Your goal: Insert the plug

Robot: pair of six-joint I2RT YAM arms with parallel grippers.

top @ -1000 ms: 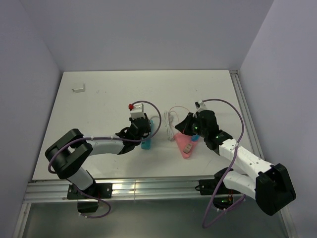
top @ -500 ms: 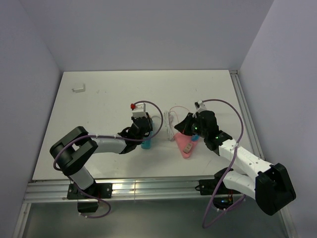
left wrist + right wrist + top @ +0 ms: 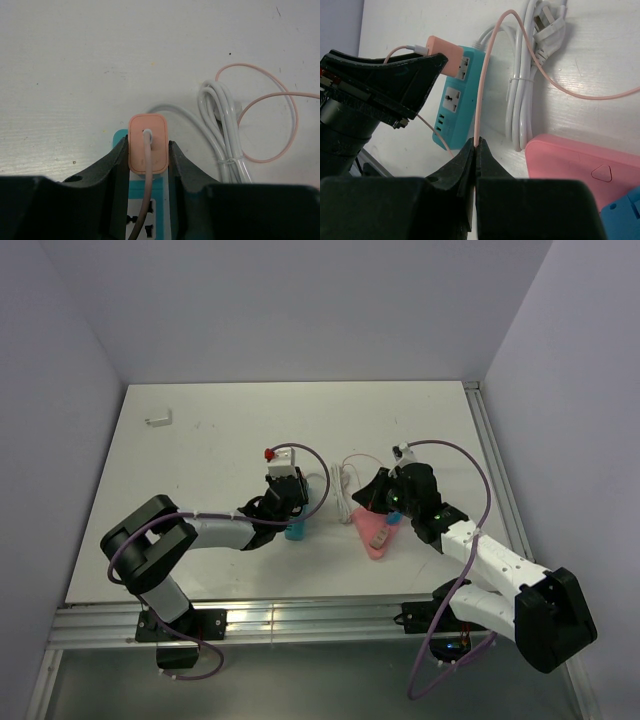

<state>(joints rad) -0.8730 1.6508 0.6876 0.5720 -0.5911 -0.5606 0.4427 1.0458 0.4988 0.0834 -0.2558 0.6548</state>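
An orange plug (image 3: 147, 150) stands on the far end of a teal power strip (image 3: 162, 200). I cannot tell how deep its pins sit. My left gripper (image 3: 148, 162) is shut on the plug, one black finger on each side. The plug's thin pink cable (image 3: 482, 90) runs to my right gripper (image 3: 476, 145), which is shut on it just right of the strip (image 3: 457, 95). The plug (image 3: 442, 47) also shows in the right wrist view. In the top view, the left gripper (image 3: 285, 502) is over the strip (image 3: 294, 531) and the right gripper (image 3: 375, 502) is beside it.
A bundled white cord (image 3: 222, 130) lies right of the strip, with pink cable loops beyond it. A pink triangular object (image 3: 372, 532) lies under the right gripper, with a blue object (image 3: 620, 215) beside it. A small white part (image 3: 157, 420) sits at the far left.
The left arm's elbow has shifted a little to the right and its wrist stands slightly more upright over the strip. The right arm has not moved.
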